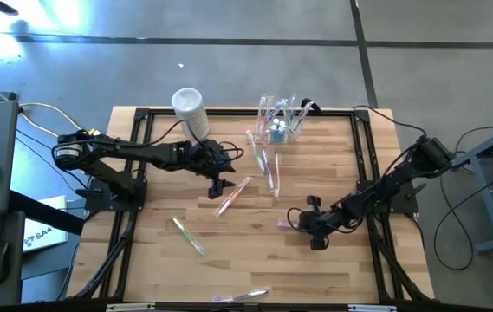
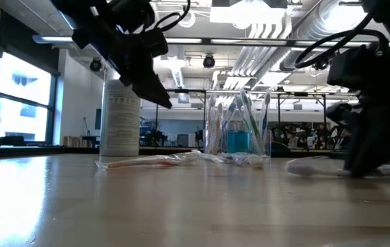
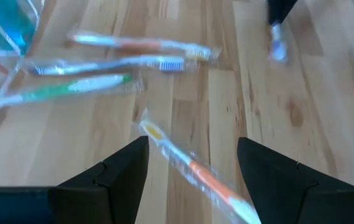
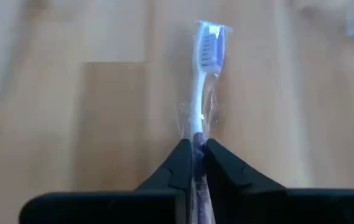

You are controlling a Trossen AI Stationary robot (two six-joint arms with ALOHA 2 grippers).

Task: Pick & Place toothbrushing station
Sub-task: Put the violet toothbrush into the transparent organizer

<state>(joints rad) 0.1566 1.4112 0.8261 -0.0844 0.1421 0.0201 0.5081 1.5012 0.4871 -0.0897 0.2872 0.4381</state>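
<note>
Right gripper (image 4: 193, 149) sits low on the table (image 1: 333, 269) toward its right edge, fingers pinched together on a wrapped purple-handled toothbrush (image 4: 205, 68). Farther in, the left gripper (image 3: 192, 165) hovers over the table's middle with fingers apart above a wrapped orange toothbrush (image 3: 189, 165). Beyond, three more wrapped brushes lie loose. At the far edge stands the toothbrushing station (image 1: 282, 120), beside a whitish cylinder (image 1: 191, 111).

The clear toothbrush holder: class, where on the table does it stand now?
In the high view the clear toothbrush holder stands at the table's far edge, right of the white cylindrical container.
</note>
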